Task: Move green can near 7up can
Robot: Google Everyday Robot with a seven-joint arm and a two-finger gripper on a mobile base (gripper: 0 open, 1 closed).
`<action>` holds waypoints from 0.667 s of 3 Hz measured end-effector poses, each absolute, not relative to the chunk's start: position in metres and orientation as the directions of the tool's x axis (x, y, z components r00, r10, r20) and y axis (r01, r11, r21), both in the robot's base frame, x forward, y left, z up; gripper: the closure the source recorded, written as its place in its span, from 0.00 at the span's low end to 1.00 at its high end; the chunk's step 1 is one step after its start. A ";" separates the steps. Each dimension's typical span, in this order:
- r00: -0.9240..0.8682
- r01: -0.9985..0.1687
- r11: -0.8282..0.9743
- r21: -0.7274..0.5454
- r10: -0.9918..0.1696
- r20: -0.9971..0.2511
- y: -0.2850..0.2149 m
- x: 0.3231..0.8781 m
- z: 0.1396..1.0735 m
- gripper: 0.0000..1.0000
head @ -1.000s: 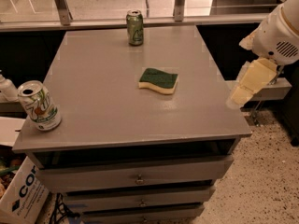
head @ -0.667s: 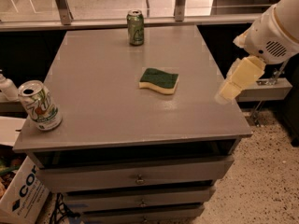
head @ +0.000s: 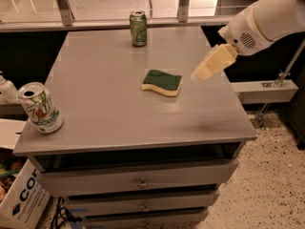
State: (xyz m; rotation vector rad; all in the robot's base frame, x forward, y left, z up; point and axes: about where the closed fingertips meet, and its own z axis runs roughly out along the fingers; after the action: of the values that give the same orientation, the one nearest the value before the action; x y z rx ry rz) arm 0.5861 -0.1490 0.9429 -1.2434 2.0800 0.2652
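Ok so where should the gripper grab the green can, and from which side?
Probably grip the green can at mid-body, coming in level from the front. It stands upright near the far edge of the table, its round sides free toward the camera, with a rail close behind. The gripper hovers over the table's right part, beside the sponge.

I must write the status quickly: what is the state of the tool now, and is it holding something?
Tool: hovering at the right side of the table, right of the sponge, holding nothing; open or closed cannot be told.
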 end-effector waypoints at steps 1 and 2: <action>-0.294 -0.837 0.528 -0.144 -0.656 -0.695 -0.124 0.625 0.937 0.00; -0.280 -0.844 0.525 -0.110 -0.606 -0.745 -0.094 0.662 0.934 0.00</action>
State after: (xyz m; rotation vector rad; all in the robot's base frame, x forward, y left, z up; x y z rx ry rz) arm 0.6617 -0.0941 0.9339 -1.1773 2.0009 0.3962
